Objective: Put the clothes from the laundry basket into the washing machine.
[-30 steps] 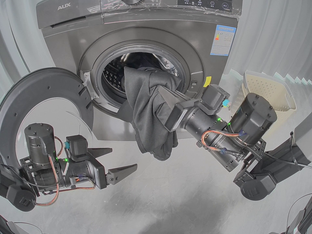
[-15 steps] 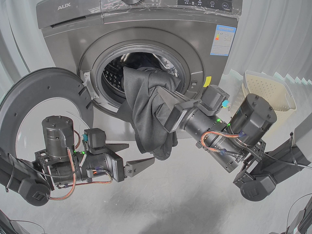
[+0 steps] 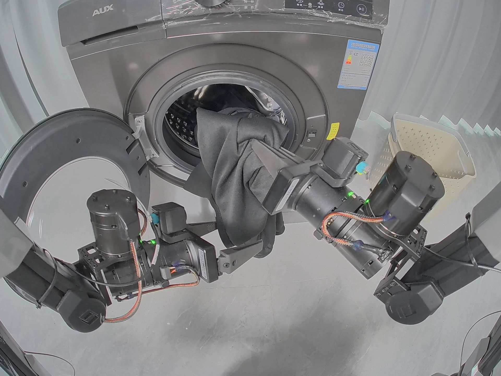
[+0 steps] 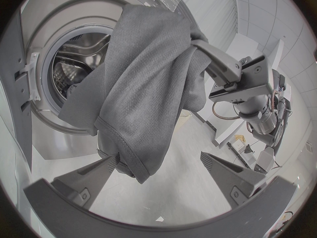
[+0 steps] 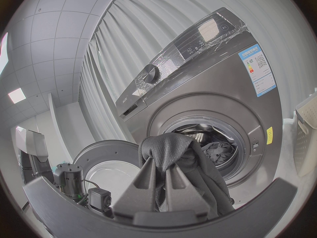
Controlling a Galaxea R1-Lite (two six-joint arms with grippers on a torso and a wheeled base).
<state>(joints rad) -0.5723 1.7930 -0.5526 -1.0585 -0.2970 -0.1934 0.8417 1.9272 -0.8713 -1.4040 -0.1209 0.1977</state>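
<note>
A dark grey garment (image 3: 235,184) hangs in front of the washing machine's (image 3: 224,53) open drum (image 3: 180,118), its top draped at the drum rim. My right gripper (image 3: 261,150) is shut on the garment's upper folds (image 5: 178,152). The cloth's lower hem (image 4: 132,162) dangles well above the floor. My left gripper (image 3: 235,238) is open below it, one finger (image 4: 99,172) touching the hem and the other finger (image 4: 224,172) apart from it. More clothes (image 5: 219,149) lie inside the drum. The cream laundry basket (image 3: 433,142) stands right of the machine.
The round washer door (image 3: 68,152) is swung open at the left, close behind my left arm. Pale curtains hang on both sides of the machine. Bare grey floor (image 3: 271,314) lies in front.
My left arm has moved right, bringing its open gripper from beside the door to the garment's hanging hem. The right arm and garment have barely shifted.
</note>
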